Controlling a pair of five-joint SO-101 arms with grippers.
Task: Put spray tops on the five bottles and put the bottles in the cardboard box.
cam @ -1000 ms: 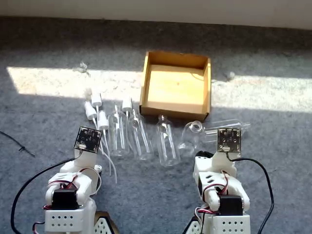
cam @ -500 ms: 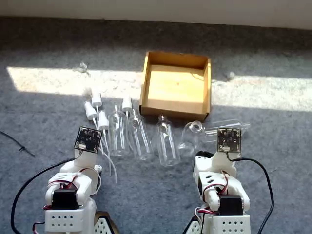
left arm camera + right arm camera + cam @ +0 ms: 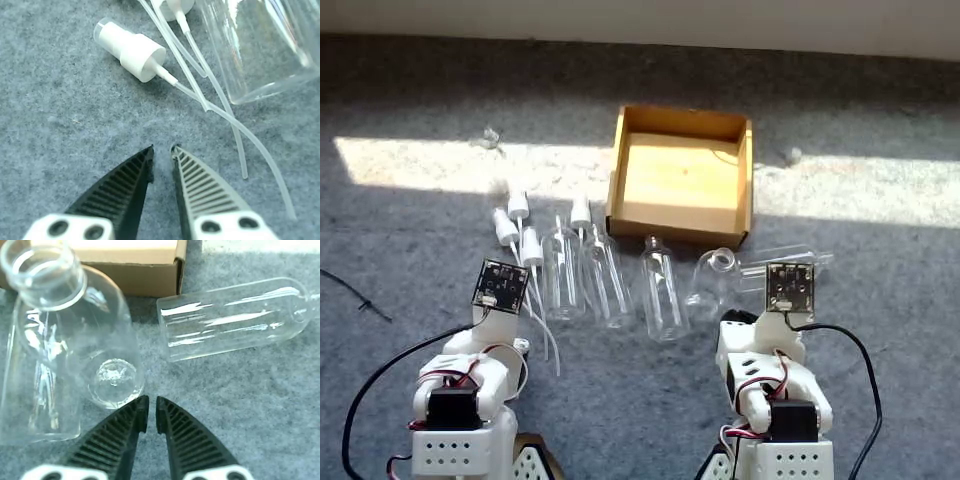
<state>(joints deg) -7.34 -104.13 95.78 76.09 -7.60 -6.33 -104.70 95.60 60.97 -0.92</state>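
Observation:
The open cardboard box (image 3: 680, 175) lies empty at the back centre of the grey carpet. Three clear bottles (image 3: 605, 275) lie side by side in front of it; another (image 3: 715, 275) stands upright, and one more (image 3: 785, 258) lies to its right. Several white spray tops (image 3: 517, 222) with thin tubes lie left of the bottles. My left gripper (image 3: 162, 150) is slightly open and holds nothing, just short of a spray top (image 3: 131, 49) and its tube (image 3: 220, 107). Shut and bare, my right gripper (image 3: 151, 401) sits at the foot of the upright bottle (image 3: 75, 330), beside the lying bottle (image 3: 235, 317).
The two arm bases (image 3: 465, 430) stand at the near edge of the carpet. A black cable (image 3: 355, 300) lies at the left. A small clear scrap (image 3: 490, 136) rests behind the spray tops. A box corner (image 3: 150, 275) stands behind the upright bottle.

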